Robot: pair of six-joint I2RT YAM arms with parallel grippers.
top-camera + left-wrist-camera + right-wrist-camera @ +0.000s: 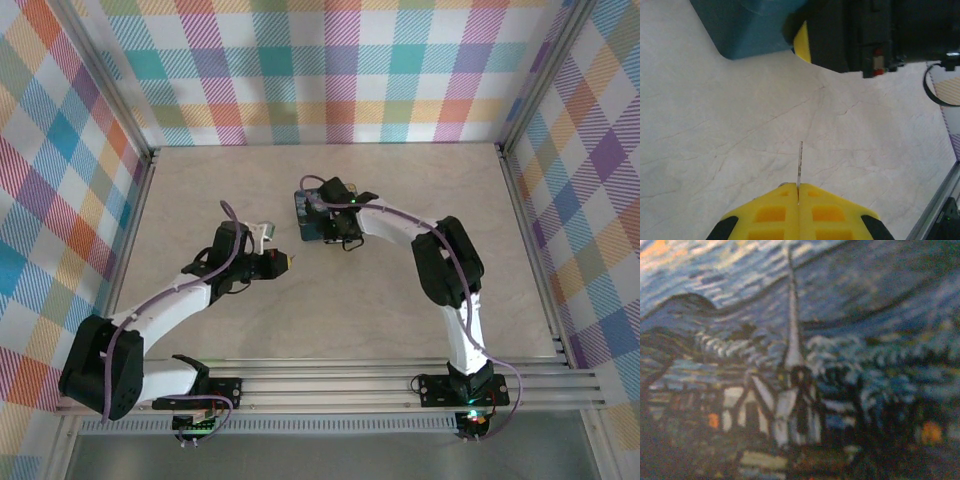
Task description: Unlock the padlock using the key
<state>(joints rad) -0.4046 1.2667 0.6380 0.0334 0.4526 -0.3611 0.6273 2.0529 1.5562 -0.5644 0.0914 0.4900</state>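
A thin metal key (800,165) stands edge-on, pinched between the yellow fingertips of my left gripper (798,194), with its blade pointing ahead over the pale table. In the top view my left gripper (283,262) sits left of centre, aimed right. There is a blue box with a painted night-sky face (800,360), blurred and very close in the right wrist view. Its teal corner (745,25) lies ahead of the key and apart from it. My right gripper (335,222) is over the box, and one yellow finger (801,42) shows at the box's side.
The pale tabletop (330,310) is bounded by checked walls (330,70) on three sides. An aluminium rail (400,385) runs along the near edge. A cable loop (927,85) hangs beside the right arm, and a frame bar (940,200) shows at the lower right.
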